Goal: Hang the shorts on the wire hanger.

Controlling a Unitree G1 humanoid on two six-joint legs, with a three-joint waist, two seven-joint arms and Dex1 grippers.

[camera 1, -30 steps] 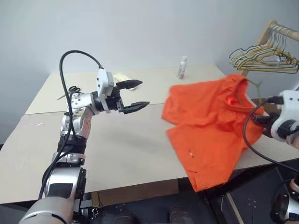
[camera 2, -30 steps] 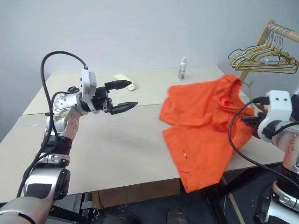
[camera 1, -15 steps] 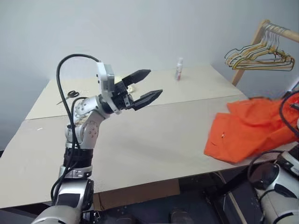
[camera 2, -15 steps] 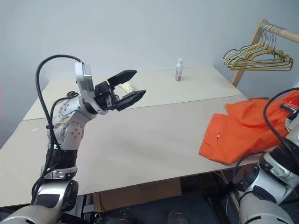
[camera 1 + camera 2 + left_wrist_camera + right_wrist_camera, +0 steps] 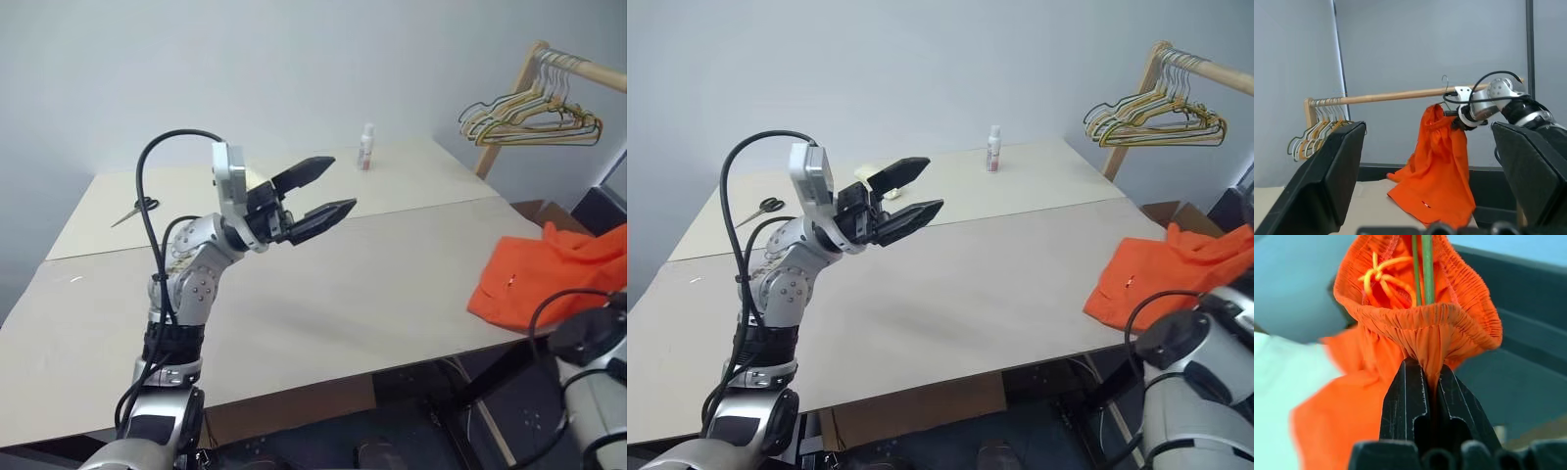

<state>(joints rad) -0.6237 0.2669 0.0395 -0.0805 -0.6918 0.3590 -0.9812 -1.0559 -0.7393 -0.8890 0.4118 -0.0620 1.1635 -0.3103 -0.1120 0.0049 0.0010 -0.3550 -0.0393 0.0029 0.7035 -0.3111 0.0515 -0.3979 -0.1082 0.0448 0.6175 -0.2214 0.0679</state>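
Shorts (image 5: 1437, 161) are now off the tabletop and hanging by the rail at the far right, dragged there since a second ago. Left gripper (image 5: 318, 191) is hovering over the table (image 5: 323, 284), fingers wide apart, holding nothing. Right gripper (image 5: 1424, 396) is pinching the gathered elastic waistband tight, with thin green wire (image 5: 1426, 264) running up through the waist opening. Risk: soft, slippery fabric is bunching on one pinch point; it may slide off the thin hanger hook (image 5: 1444, 81) near the smooth wooden rail (image 5: 1396, 95).

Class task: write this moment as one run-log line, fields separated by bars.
right pincer: shut on shorts waistband, raised by rail | left pincer: open, above table | hanger wire: inside waistband
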